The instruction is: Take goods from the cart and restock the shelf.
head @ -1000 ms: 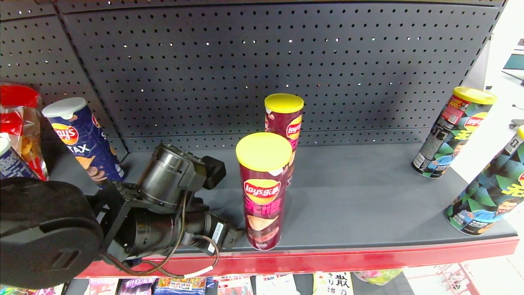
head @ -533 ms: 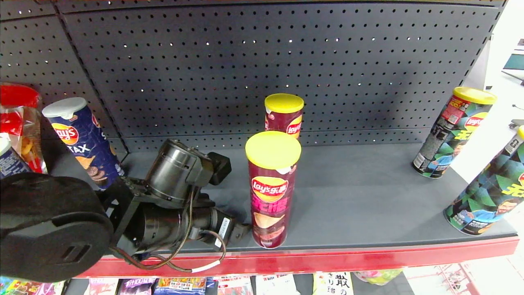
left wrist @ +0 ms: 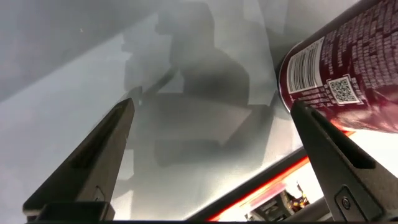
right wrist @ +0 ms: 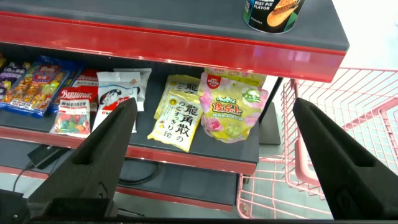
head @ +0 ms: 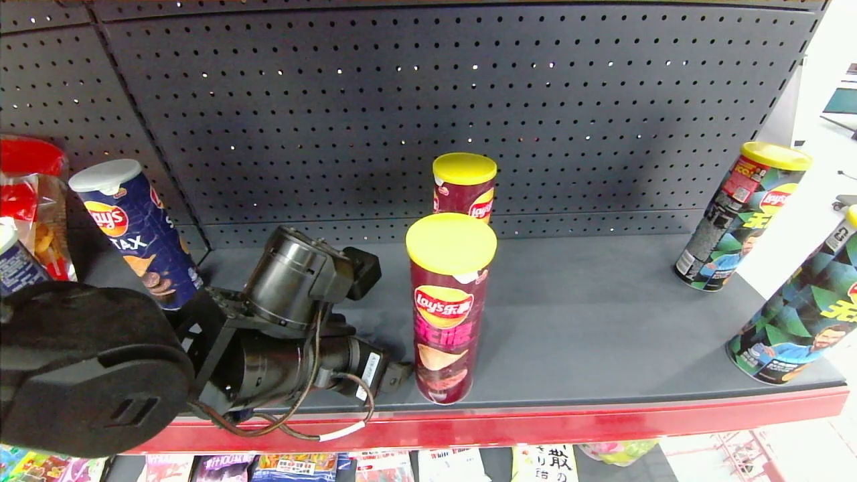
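The maroon cylindrical chip can with yellow lid (head: 445, 314) stands upright on the grey metal shelf (head: 589, 321), near its front edge. The left gripper (left wrist: 211, 109) is spread wide and empty, just beside it; the right gripper (right wrist: 214, 106) is spread and empty too.

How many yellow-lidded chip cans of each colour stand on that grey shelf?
Maroon cans: 2
Teal-patterned cans: 2
Total: 4
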Robot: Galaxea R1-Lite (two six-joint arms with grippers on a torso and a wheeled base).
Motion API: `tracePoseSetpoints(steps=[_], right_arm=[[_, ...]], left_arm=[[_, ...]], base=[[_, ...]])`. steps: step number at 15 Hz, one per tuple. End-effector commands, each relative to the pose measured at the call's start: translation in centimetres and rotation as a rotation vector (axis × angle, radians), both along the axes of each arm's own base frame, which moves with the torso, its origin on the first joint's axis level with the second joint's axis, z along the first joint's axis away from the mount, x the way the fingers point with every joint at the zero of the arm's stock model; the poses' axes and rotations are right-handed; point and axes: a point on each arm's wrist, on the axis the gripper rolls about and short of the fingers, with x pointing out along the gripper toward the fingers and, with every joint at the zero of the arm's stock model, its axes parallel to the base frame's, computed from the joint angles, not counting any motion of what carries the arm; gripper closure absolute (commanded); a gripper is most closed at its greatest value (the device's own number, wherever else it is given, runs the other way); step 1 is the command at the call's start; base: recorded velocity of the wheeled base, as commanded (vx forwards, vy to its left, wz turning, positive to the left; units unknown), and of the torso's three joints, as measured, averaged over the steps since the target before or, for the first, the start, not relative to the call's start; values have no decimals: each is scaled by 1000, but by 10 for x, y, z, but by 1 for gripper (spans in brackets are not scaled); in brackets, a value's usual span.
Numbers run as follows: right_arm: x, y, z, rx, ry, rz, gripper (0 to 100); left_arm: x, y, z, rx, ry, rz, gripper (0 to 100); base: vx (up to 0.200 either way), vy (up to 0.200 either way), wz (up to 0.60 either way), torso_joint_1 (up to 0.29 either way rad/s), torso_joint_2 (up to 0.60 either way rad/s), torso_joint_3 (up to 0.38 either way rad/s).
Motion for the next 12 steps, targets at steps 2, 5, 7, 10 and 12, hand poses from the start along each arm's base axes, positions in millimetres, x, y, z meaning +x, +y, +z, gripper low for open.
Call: tracePoseSetpoints(steps=[2, 5, 7, 10, 12], right_arm=[[0, 0, 0, -1, 1, -2, 0], [0, 0, 0, -1, 1, 0, 0], [0, 0, 0, -1, 1, 0, 0], [0, 0, 0, -1, 1, 0, 0], [0, 0, 0, 2, 2, 14, 0]], left_arm=[[0, -3, -1, -4, 7, 0, 0], [-1, -1, -2, 3, 9, 1, 0], [-4, 2, -2, 9, 10, 1, 0], [-19, 24, 4, 1, 0, 23, 0], [-35, 44, 17, -31, -39, 45, 0]], base=[[0, 0, 0, 0, 0, 0], [0, 0, 0, 0, 0, 0], [0, 0, 0, 0, 0, 0], [0, 0, 0, 0, 0, 0], [0, 0, 0, 0, 0, 0]])
